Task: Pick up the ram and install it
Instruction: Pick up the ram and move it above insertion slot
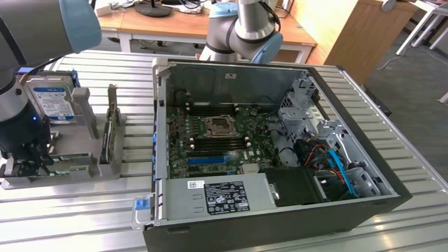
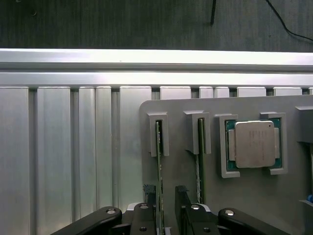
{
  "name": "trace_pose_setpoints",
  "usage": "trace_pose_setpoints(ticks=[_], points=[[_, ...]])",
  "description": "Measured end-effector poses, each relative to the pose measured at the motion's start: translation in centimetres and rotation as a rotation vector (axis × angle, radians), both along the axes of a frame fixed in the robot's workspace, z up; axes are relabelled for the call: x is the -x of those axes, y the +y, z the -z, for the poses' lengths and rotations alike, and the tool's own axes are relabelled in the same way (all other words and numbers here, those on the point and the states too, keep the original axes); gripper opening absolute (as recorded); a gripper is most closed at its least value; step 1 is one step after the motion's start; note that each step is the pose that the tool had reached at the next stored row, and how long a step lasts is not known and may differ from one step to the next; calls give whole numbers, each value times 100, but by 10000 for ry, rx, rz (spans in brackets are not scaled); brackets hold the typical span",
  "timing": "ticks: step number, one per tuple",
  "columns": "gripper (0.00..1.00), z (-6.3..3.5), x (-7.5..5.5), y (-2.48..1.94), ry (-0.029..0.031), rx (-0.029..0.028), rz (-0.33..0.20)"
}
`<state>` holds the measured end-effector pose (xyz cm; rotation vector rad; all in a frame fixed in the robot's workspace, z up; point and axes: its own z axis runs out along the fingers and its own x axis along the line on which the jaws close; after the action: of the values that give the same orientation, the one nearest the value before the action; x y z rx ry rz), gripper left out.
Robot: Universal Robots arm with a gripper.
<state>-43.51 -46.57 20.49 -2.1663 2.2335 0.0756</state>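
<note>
Two rams stand on edge in slots of the grey holder plate (image 2: 274, 205): one ram (image 2: 159, 161) and a second ram (image 2: 200, 156) beside it. My gripper (image 2: 165, 211) is open and low over the first one. Its black fingers (image 2: 182, 198) stand on either side of that stick's near end, with a gap still showing on one side. In the exterior view the gripper (image 1: 28, 160) is down at the holder (image 1: 105, 168) on the exterior view's left, where the green rams (image 1: 73, 157) lie. The open PC case (image 1: 378, 173) shows the motherboard's dark ram slots (image 1: 217, 139).
A square silver CPU (image 2: 254, 144) sits in its own pocket on the holder. A hard drive (image 1: 52, 102) and an upright card (image 1: 110, 131) stand on the same holder. The ribbed metal table (image 1: 70, 220) ends at a rail (image 2: 146, 58). A wooden desk (image 1: 175, 26) is behind.
</note>
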Motion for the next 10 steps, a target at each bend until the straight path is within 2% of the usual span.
trace_pose_setpoints(ticks=[10], points=[[30,2,-27,-6,-1,-13,1]])
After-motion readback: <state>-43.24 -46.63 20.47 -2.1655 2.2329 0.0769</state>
